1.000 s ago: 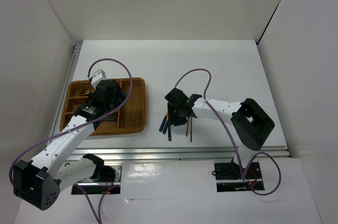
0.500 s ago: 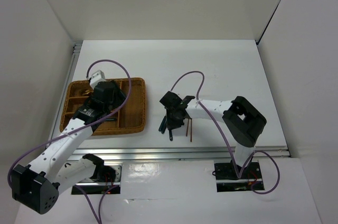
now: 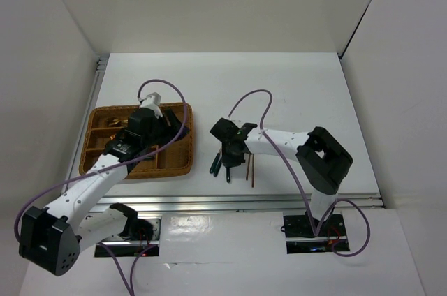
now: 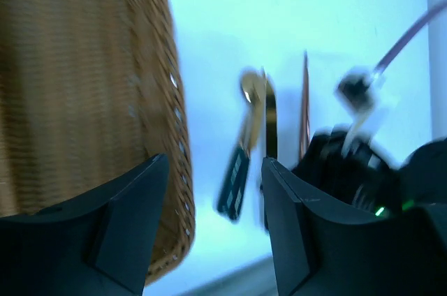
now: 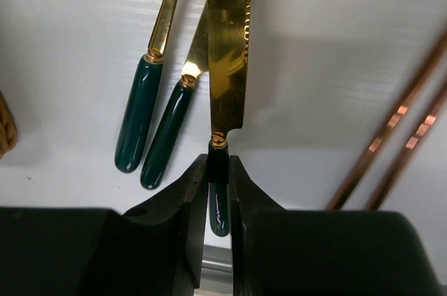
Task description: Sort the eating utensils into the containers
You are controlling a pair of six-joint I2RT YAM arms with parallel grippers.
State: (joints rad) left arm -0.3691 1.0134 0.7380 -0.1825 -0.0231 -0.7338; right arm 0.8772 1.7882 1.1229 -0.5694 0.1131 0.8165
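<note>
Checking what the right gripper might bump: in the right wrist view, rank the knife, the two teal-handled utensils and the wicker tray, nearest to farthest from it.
1. knife: its handle is clamped in the right gripper.
2. two teal-handled utensils: just to the left, side by side.
3. wicker tray: a sliver at the far left edge.
</note>
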